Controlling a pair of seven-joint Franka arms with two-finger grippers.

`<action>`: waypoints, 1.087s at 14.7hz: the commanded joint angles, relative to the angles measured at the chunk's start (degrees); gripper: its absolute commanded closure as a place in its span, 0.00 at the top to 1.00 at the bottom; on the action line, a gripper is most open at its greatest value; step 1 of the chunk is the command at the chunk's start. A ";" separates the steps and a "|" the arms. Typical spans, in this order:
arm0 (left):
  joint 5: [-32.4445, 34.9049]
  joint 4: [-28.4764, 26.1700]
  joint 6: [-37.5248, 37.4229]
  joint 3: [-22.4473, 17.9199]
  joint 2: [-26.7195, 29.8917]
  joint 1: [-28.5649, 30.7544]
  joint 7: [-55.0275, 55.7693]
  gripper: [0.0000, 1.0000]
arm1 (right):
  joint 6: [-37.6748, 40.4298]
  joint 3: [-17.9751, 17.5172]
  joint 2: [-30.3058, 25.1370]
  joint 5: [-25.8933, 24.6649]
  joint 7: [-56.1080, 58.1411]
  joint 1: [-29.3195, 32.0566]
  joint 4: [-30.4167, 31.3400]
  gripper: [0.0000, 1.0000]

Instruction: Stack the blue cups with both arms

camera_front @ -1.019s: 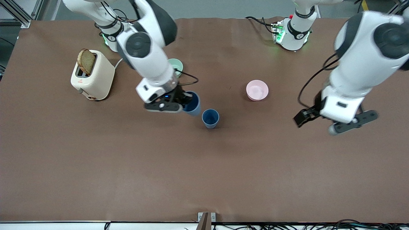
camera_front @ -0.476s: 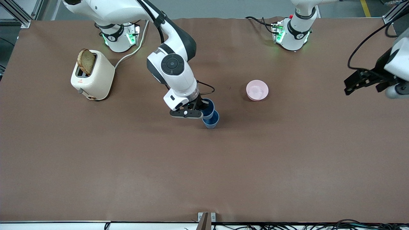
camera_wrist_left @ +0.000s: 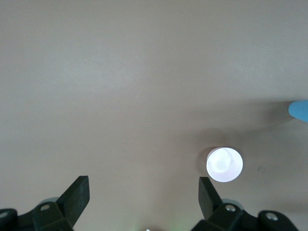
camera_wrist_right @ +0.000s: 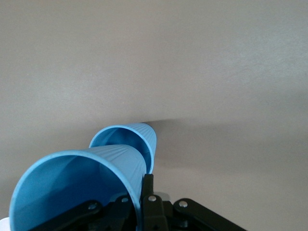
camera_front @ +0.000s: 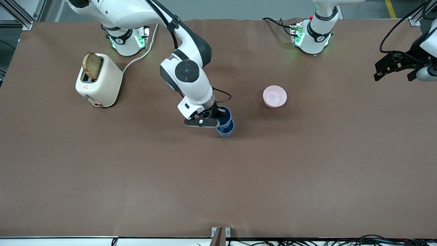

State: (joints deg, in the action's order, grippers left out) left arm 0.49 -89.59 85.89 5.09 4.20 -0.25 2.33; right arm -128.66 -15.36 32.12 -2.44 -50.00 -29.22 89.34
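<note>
My right gripper (camera_front: 215, 118) is shut on the rim of one blue cup (camera_front: 223, 113) and holds it tilted just over the second blue cup (camera_front: 226, 131), which stands upright on the table near its middle. The two cups overlap in the front view. In the right wrist view the held cup (camera_wrist_right: 77, 187) fills the foreground with my right gripper (camera_wrist_right: 139, 195) clamped on its wall, and the standing cup (camera_wrist_right: 129, 139) lies just past it. My left gripper (camera_front: 392, 76) is open and empty, up in the air at the left arm's end of the table; it also shows in the left wrist view (camera_wrist_left: 143, 190).
A pink bowl (camera_front: 274, 96) sits between the cups and the left arm's end; it shows pale in the left wrist view (camera_wrist_left: 224, 164). A cream toaster (camera_front: 99, 82) with a slice of bread (camera_front: 92, 65) stands at the right arm's end. The pale green bowl is hidden.
My right gripper has carried its blue cup sideways and down until it overlaps the standing cup. My left arm has swung away to its end of the table, gripper still open.
</note>
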 commanded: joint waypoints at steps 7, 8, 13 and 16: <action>-0.41 -1.29 0.42 -0.61 0.90 0.25 -4.26 1.00 | -0.10 -0.19 1.98 -1.16 -1.07 -0.57 -2.33 0.28; -0.41 -1.20 0.50 -0.61 0.81 0.25 -4.09 1.00 | -0.10 -0.19 1.98 -1.08 -1.16 -0.57 -2.33 0.49; -0.41 -1.20 0.51 -0.61 0.72 0.34 -4.26 1.00 | 1.30 -0.11 0.41 -1.08 -0.81 0.13 -2.51 0.94; -0.23 -1.20 0.51 -0.70 0.63 0.34 -4.26 1.00 | 13.65 1.30 -9.68 -3.96 -0.54 3.71 -2.24 1.00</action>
State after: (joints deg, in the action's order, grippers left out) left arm 0.49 -90.34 85.97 4.75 4.38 0.08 -1.02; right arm -122.89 -14.28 30.96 -3.66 -50.01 -28.93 85.37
